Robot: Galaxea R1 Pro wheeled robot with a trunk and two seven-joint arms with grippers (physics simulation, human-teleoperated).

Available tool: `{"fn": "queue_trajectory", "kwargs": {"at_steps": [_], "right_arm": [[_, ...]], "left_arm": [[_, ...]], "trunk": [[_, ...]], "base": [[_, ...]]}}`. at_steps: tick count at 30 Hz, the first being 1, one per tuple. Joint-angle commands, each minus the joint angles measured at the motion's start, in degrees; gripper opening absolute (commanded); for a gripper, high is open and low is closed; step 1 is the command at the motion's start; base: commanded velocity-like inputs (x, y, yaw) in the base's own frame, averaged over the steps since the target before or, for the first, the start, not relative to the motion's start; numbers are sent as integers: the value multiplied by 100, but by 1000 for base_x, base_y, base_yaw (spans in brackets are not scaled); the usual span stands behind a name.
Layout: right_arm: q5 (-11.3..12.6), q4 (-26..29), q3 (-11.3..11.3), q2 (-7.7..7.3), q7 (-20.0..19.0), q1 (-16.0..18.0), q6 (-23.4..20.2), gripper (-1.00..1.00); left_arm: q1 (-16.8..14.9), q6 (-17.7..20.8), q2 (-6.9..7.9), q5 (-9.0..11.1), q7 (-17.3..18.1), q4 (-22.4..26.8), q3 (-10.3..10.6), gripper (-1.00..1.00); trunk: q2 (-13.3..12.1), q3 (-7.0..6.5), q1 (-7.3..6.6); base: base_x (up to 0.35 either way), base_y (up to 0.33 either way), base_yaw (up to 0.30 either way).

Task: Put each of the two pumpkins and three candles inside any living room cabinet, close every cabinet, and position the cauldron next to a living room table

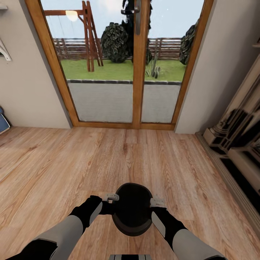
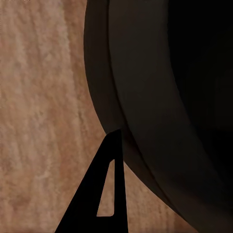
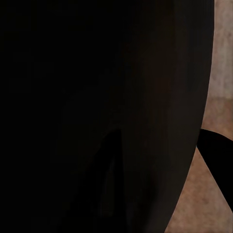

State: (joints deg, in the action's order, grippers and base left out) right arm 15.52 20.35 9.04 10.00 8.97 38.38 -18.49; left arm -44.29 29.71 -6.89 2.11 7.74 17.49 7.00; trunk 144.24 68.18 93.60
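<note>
The cauldron, a round black pot with a wide mouth, hangs over the wood floor just in front of my trunk, held between both arms. My left gripper clamps its rim on one side and my right gripper clamps the opposite side. In the left wrist view the cauldron's wall curves past one dark finger that lies outside it. In the right wrist view the black pot blocks nearly everything, with a finger at its edge. Pumpkins, candles, cabinet and table are out of view.
Straight ahead stand glass double doors in a wooden frame with a garden behind. Plain walls flank them. A pale fireplace surround runs along the right. A blue object sits at the left edge. Wood floor stretches between.
</note>
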Motion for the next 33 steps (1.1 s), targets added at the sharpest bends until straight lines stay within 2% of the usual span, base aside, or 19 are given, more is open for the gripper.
{"fn": "queue_trajectory", "kwargs": {"at_steps": [1, 14, 21, 25, 33], "right_arm": [[47, 21, 10, 0, 34, -6, -20, -100], [48, 21, 10, 0, 34, -6, -11, -100], [48, 28, 10, 0, 31, -6, -6, -100], [48, 30, 10, 0, 27, -6, -6, -100], [48, 30, 10, 0, 24, -6, -1, -100]], "left_arm": [[-1, 26, 3, 0, 1, 9, 38, -100], [-1, 26, 3, 0, 7, 9, 38, -100], [0, 26, 8, 0, 7, 9, 38, -100], [-1, 26, 5, 0, 3, 9, 38, -100], [1, 26, 8, 0, 2, 9, 38, -100]], "trunk": [[1, 6, 1], [1, 6, 1], [-9, -149, -17], [-9, -149, -17], [-19, -326, -38]], "base": [[0, 0, 0], [0, 0, 0], [0, 0, 0], [0, 0, 0], [0, 0, 0]]}}
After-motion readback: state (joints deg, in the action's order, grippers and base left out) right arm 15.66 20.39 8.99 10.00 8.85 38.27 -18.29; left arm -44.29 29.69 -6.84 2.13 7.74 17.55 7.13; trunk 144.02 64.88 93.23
